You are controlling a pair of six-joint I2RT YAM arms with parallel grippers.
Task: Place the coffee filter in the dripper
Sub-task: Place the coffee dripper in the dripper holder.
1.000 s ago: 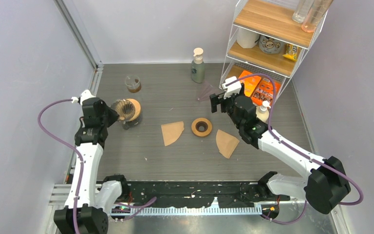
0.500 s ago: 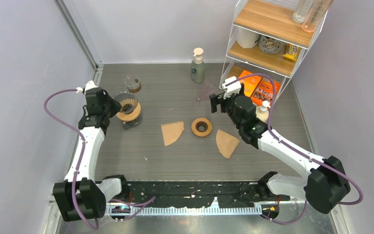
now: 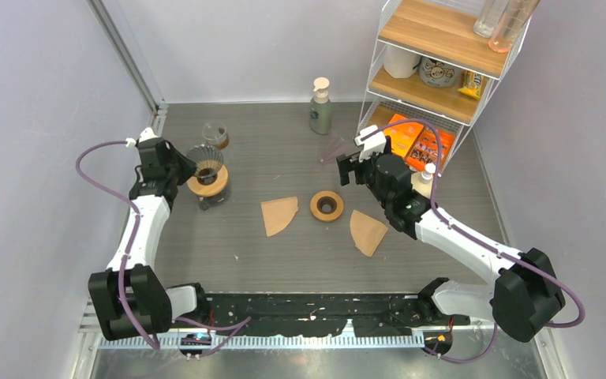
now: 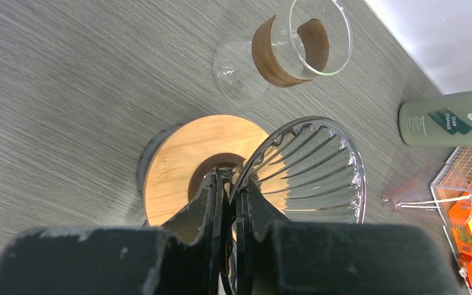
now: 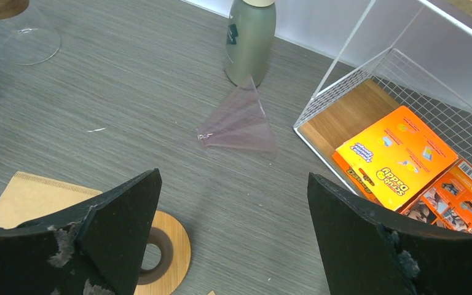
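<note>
Left pincer (image 4: 228,184) is clenched on the rim of the ribbed glass dripper (image 4: 307,172), one finger inside the rim and one outside. The dripper sits tilted over the far-right part of a wooden disc (image 4: 184,157) with a dark centre hole, which is on a grey base. Cannot tell if the dripper rests on the disc or hangs just above it. In the top view this group is at the left side of the surface (image 3: 284,260), with the left pincer (image 3: 192,167) coming in from the left of the dripper (image 3: 207,160). A glass cup (image 3: 215,134) with a wooden collar stands just behind it.

Right pincer (image 5: 233,178) is released, jaws spread wide, grasping nothing. It hangs over the middle-right of the surface, above a wooden ring (image 3: 327,205).

The coffee filter (image 3: 278,215), brown paper, lies flat just left of the wooden ring, well apart from the dripper. A second filter (image 3: 368,230) lies flat to the ring's near right. Neither is touched by a pincer.

A clear pink cone (image 5: 239,123) lies on its side near the green bottle (image 5: 251,37) at the back. A wire shelf (image 3: 434,71) stands back right, with orange boxes (image 5: 393,153) on its lowest level.
</note>
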